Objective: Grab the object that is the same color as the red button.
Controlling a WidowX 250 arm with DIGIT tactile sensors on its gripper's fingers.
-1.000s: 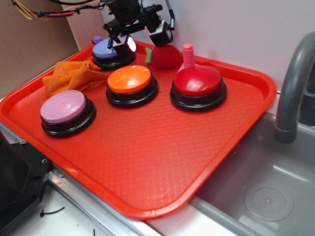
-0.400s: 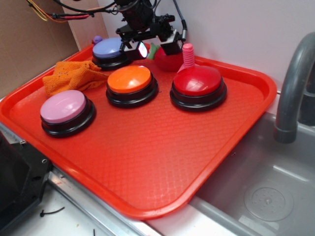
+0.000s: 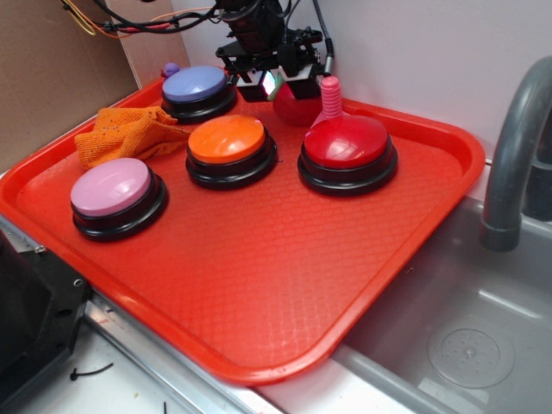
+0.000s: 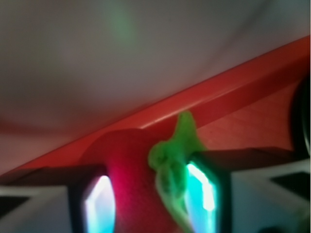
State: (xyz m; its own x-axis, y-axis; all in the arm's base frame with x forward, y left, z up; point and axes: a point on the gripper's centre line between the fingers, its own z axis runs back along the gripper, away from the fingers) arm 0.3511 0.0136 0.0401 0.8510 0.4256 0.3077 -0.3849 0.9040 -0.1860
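red plush toy, green leaf, red button

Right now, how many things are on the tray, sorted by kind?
Buttons: 4 (red, orange, pink, blue)
Plush strawberry: 1
Pink peg: 1
Orange cloth: 1
Small purple object: 1
Total: 8

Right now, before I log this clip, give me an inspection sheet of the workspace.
Surface: red tray beside a grey sink.
Job's things: red plush toy at the tray's back edge, behind the red button; green leaf tip visible in the wrist view.
Clutter: orange button, pink button, purple button, pink ridged peg, orange cloth, small purple object.
Grippers: gripper down over the toy, fingers either side of it; contact cannot be told.
Cables: red and orange wires trailing from the arm.
Surroundings: grey faucet, white wall, cardboard at left.
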